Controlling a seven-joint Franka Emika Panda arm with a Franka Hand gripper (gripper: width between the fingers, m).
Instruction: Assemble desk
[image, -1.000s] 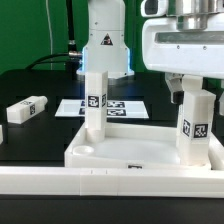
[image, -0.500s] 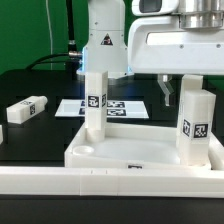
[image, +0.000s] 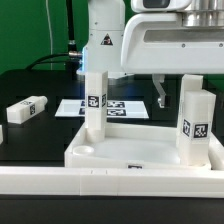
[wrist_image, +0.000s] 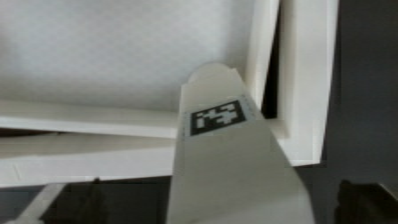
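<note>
Landmark: the tabletop (image: 140, 150), a white tray with a raised rim, lying flat on the black table (image: 30, 140) in the front half of the exterior view.

Three legs stand upright in the tabletop. The far leg (image: 94, 102) sits in the far corner toward the exterior view's left, its square tag facing the camera. The near leg (image: 195, 120) stands at the corner toward the exterior view's right, also tag forward. These two look seated at their corners; how deep they sit cannot be told.

A loose leg (image: 25, 109) lies on its side on the table, well apart from the tabletop toward the exterior view's left.

The marker board (image: 118, 106) lies flat behind the tabletop, partly hidden by the far leg.

A long white rail (image: 110, 183) runs along the front edge of the tabletop, touching or just beside it.

The gripper (image: 172, 97) hangs above the tabletop, just beside the near leg's top, fingers spread wide. One dark finger (image: 160, 93) shows between the far and near legs; the other is out of frame to the right. Nothing is pinched.

Wrist view: the near leg (wrist_image: 222, 150) rises toward the camera, tag visible, with the tabletop's rim (wrist_image: 267, 60) and floor behind it. Dark fingertips (wrist_image: 39, 205) stand either side of the leg, clear of it.
</note>
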